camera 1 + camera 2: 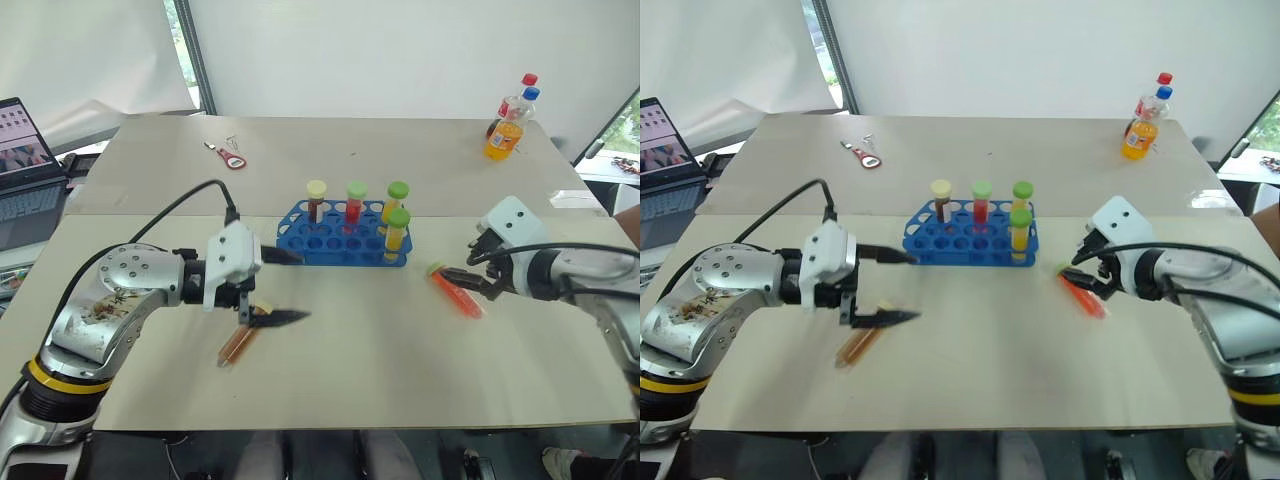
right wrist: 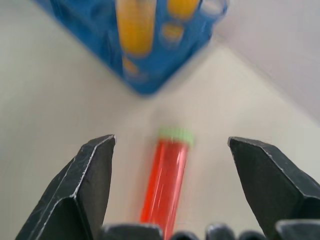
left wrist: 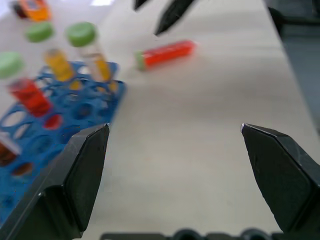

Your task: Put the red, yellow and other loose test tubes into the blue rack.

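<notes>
The blue rack (image 1: 345,240) stands mid-table with four capped tubes upright in it: a brown one, a red one and two yellow ones. A loose red tube with a green cap (image 1: 457,293) lies flat on the table to the right of the rack. My right gripper (image 1: 464,271) hovers just over it, open, the tube (image 2: 165,180) lying between its fingers. A loose brownish tube (image 1: 237,343) lies left of centre. My left gripper (image 1: 290,287) is open above that tube's upper end, pointing right towards the rack (image 3: 75,100).
Two drink bottles (image 1: 506,130) stand at the far right corner of the table. A small red tool (image 1: 230,158) lies at the back left. A laptop (image 1: 25,160) sits off the left side. The table's front edge runs close below both arms.
</notes>
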Controlling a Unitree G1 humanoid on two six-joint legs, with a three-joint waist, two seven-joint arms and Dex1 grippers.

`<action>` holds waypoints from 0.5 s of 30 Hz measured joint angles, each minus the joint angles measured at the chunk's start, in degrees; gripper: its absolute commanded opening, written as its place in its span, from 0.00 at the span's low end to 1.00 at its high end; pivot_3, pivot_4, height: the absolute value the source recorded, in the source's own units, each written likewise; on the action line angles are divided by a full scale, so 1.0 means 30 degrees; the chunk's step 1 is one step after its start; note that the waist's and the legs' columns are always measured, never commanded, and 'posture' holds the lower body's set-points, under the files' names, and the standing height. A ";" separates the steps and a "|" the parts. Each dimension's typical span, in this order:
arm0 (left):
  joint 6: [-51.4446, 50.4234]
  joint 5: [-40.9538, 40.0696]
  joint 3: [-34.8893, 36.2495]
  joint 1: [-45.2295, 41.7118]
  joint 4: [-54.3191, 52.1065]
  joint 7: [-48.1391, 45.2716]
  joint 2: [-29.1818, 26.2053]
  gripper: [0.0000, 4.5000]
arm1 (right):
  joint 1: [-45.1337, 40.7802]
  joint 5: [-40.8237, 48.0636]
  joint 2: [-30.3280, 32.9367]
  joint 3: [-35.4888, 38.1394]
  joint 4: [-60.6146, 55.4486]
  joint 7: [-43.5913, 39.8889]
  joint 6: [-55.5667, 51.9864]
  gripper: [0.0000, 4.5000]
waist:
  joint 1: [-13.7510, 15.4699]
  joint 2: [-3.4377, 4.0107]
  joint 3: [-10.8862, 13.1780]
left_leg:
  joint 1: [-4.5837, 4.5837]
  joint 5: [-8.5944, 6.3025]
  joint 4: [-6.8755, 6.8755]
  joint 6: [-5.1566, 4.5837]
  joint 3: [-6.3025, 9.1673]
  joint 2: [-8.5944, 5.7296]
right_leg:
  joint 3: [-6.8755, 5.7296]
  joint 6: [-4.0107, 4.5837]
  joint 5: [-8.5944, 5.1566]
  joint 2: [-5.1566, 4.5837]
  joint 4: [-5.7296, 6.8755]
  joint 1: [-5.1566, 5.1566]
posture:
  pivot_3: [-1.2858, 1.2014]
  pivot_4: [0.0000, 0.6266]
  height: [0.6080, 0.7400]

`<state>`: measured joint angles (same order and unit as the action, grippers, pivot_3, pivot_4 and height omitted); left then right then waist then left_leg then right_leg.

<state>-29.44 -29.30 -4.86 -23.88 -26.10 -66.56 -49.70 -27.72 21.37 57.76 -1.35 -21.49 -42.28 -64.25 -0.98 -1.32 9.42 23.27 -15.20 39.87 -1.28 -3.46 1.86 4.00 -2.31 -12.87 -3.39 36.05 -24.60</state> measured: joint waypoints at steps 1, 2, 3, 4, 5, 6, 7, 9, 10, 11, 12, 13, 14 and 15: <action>0.0318 -0.0005 -0.0216 0.0253 -0.0332 -0.0695 -0.0435 1.00 | -0.0618 0.0112 0.0156 -0.0627 0.0596 -0.0336 -0.0845 0.89 | -0.0013 -0.0005 0.0002 | 0.0002 0.0000 0.0001 0.0000 -0.0005 -0.0002 | 0.0003 0.0000 0.0000 -0.0001 -0.0004 -0.0001 | 0.52 0.24 0.95; 0.0513 -0.0002 -0.0328 0.0516 -0.0641 -0.1202 -0.0718 1.00 | -0.1002 0.0116 0.0211 -0.1104 0.1149 -0.0537 -0.1347 0.89 | 0.0010 -0.0005 0.0002 | 0.0006 -0.0001 0.0002 -0.0002 -0.0006 -0.0005 | 0.0004 -0.0001 -0.0001 -0.0006 -0.0007 -0.0001 | 0.52 0.24 0.95; 0.0705 0.0007 -0.0403 0.0706 -0.0839 -0.1544 -0.0851 1.00 | -0.1335 0.0096 0.0311 -0.1682 0.1737 -0.0749 -0.1656 0.89 | 0.0023 -0.0005 0.0002 | 0.0008 -0.0001 0.0003 -0.0002 -0.0009 -0.0006 | 0.0004 -0.0003 -0.0002 -0.0008 -0.0010 -0.0001 | 0.52 0.24 0.95; 0.0835 0.0019 -0.0467 0.0782 -0.0928 -0.1717 -0.0886 1.00 | -0.1662 0.0025 0.0366 -0.2214 0.2278 -0.0928 -0.1781 0.89 | 0.0039 -0.0008 0.0004 | 0.0013 -0.0001 0.0008 -0.0003 -0.0009 -0.0006 | 0.0003 -0.0004 -0.0002 -0.0008 -0.0010 -0.0002 | 0.52 0.24 0.95; 0.1005 0.0035 -0.0558 0.0816 -0.1042 -0.1831 -0.0886 1.00 | -0.2324 -0.0184 0.0390 -0.3222 0.3119 -0.1188 -0.1808 0.89 | 0.0068 -0.0008 0.0005 | 0.0017 -0.0001 0.0014 -0.0003 -0.0009 -0.0009 | 0.0003 -0.0005 -0.0001 -0.0008 -0.0010 -0.0002 | 0.52 0.24 0.95; 0.1016 0.0035 -0.0567 0.0820 -0.1092 -0.1832 -0.0885 1.00 | -0.2489 -0.0258 0.0391 -0.3456 0.3302 -0.1267 -0.1792 0.89 | 0.0103 -0.0009 0.0004 | 0.0020 0.0000 0.0020 -0.0003 -0.0008 -0.0008 | 0.0002 -0.0005 -0.0002 -0.0009 -0.0007 -0.0002 | 0.52 0.24 0.95; 0.1012 0.0036 -0.0581 0.0824 -0.1135 -0.1800 -0.0873 1.00 | -0.2935 -0.0526 0.0408 -0.4139 0.3772 -0.1457 -0.1659 0.89 | 0.0113 -0.0009 0.0004 | 0.0017 -0.0001 0.0021 -0.0004 -0.0007 -0.0009 | 0.0002 -0.0007 -0.0002 -0.0009 -0.0005 -0.0001 | 0.52 0.24 0.95; 0.0990 0.0035 -0.0602 0.0846 -0.1324 -0.1578 -0.0742 1.00 | -0.3648 -0.1103 0.0386 -0.5373 0.4715 -0.1853 -0.1326 0.89 | 0.0102 -0.0009 0.0005 | 0.0019 -0.0002 0.0024 -0.0006 -0.0007 -0.0008 | 0.0002 -0.0009 -0.0002 -0.0009 -0.0006 -0.0002 | 0.52 0.24 0.95; 0.0992 0.0035 -0.0611 0.0903 -0.1517 -0.1453 -0.0694 1.00 | -0.3954 -0.1402 0.0302 -0.5902 0.5284 -0.2021 -0.1148 0.89 | 0.0098 -0.0010 0.0005 | 0.0024 -0.0003 0.0024 -0.0008 -0.0007 -0.0008 | 0.0001 -0.0009 -0.0002 -0.0009 -0.0008 -0.0003 | 0.52 0.24 0.95; 0.1014 0.0040 -0.0616 0.1077 -0.1691 -0.1336 -0.0659 1.00 | -0.4256 -0.1713 0.0090 -0.6363 0.6004 -0.2175 -0.0906 0.89 | 0.0084 -0.0010 0.0005 | 0.0021 -0.0005 0.0021 -0.0011 -0.0009 -0.0008 | 0.0003 -0.0009 -0.0002 -0.0009 -0.0010 -0.0003 | 0.52 0.24 0.95; 0.1025 0.0052 -0.0618 0.1325 -0.1819 -0.1254 -0.0650 1.00 | -0.4509 -0.1940 -0.0097 -0.6727 0.6602 -0.2307 -0.0743 0.89 | 0.0080 -0.0009 0.0005 | 0.0020 -0.0008 0.0021 -0.0016 -0.0011 -0.0007 | 0.0003 -0.0008 -0.0003 -0.0009 -0.0009 -0.0004 | 0.52 0.24 0.95; 0.1034 0.0062 -0.0693 0.1555 -0.1906 -0.1206 -0.0625 1.00 | -0.4739 -0.2222 -0.0255 -0.7048 0.7274 -0.2554 -0.0623 0.89 | 0.0078 -0.0009 0.0005 | 0.0029 -0.0008 0.0019 -0.0017 -0.0010 -0.0007 | 0.0003 -0.0008 -0.0002 -0.0008 -0.0004 -0.0019 | 0.52 0.24 0.95; 0.1054 0.0080 -0.0731 0.1671 -0.1919 -0.1156 -0.0610 1.00 | -0.4926 -0.2408 -0.0330 -0.7344 0.7798 -0.2747 -0.0441 0.83 | 0.0074 -0.0010 0.0005 | 0.0040 -0.0008 0.0021 -0.0016 -0.0010 -0.0005 | 0.0003 -0.0008 -0.0002 -0.0007 0.0003 -0.0033 | 0.52 0.24 0.95; 0.1085 0.0109 -0.0719 0.1821 -0.1949 -0.1063 -0.0610 1.00 | -0.5210 -0.2609 -0.0414 -0.7643 0.8308 -0.2998 -0.0285 0.77 | 0.0075 -0.0009 0.0005 | 0.0044 -0.0008 0.0021 -0.0016 -0.0011 -0.0006 | 0.0004 -0.0007 -0.0002 -0.0007 0.0006 -0.0039 | 0.52 0.24 0.95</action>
<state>-26.18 -28.97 -7.01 -18.42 -31.95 -69.75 -51.53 -43.35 13.54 56.52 -24.28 3.43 -51.27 -65.11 -0.76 -1.35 9.44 23.40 -15.22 39.94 -1.33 -3.49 1.84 4.01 -2.33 -12.88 -3.41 36.07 -24.71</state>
